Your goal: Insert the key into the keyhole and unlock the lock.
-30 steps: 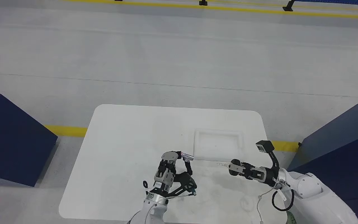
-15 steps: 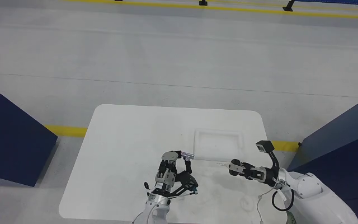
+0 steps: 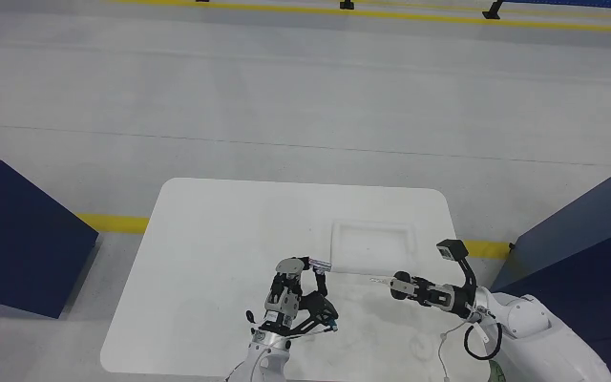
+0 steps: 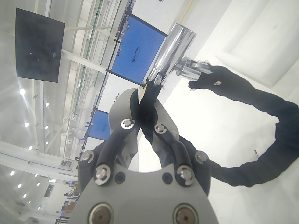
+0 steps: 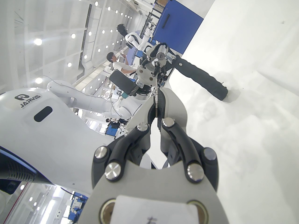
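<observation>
**Lock and key held apart over a white tabletop**

The left jaws are clenched on the lock by its black sleeved cable, gripping it just below the chrome cylinder. The rest of the cable loops out beyond the jaws and back to the cylinder's side pin. The right jaws are clamped flat on the key. Its blade juts ahead of them, aimed at the keyhole, with a gap between. Under both jaws lies a white tabletop with rounded corners, and a shallow rectangular recess sits just beyond them. Around it is grey floor with a yellow line and dark blue panels on either side. Behind the left jaws are blue boards and rows of ceiling lights.
</observation>
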Controlling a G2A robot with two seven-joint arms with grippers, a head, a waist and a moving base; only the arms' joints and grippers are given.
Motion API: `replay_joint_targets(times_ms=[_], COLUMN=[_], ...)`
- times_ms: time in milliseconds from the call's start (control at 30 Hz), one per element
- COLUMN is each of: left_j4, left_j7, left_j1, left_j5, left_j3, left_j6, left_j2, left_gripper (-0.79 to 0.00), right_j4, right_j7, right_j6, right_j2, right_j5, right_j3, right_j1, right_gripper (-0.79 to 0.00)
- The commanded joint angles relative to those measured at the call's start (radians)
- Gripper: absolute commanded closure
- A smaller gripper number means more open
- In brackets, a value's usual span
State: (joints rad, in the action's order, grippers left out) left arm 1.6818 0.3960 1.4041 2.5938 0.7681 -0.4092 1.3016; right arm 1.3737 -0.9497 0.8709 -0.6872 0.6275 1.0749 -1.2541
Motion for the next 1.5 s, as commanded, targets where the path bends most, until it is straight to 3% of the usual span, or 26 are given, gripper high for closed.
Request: replay_joint_targets(times_ms=[0,367,700,1100,1467], left_j4=[0.0,0.0,0.0,0.0,0.0], left_j7=[0.0,0.0,0.0,0.0,0.0], left_j1=[0.0,0.0,0.0,0.0,0.0], left_j5=[0.0,0.0,0.0,0.0,0.0], left_j3=[0.0,0.0,0.0,0.0,0.0], left_j6=[0.0,0.0,0.0,0.0,0.0], left_j2=[0.0,0.0,0.0,0.0,0.0], left_gripper=[0.0,0.0,0.0,0.0,0.0], right_j4=[0.0,0.109,0.147,0.152,0.193], right_j7=[0.0,0.168,0.258,0.259,0.278], right_j6=[0.0,-0.079,-0.154,-0.156,-0.272], right_j2=[0.0,-0.022,-0.05,-0.056,-0.078], right_j5=[0.0,-0.208,-0.261,-0.264,-0.261], right_j3=[0.0,0.0,-0.021,-0.02,-0.032], right_j1=[0.0,-0.023,-0.012,-0.006,-0.002], right_gripper=[0.0,0.0,0.0,0.0,0.0])
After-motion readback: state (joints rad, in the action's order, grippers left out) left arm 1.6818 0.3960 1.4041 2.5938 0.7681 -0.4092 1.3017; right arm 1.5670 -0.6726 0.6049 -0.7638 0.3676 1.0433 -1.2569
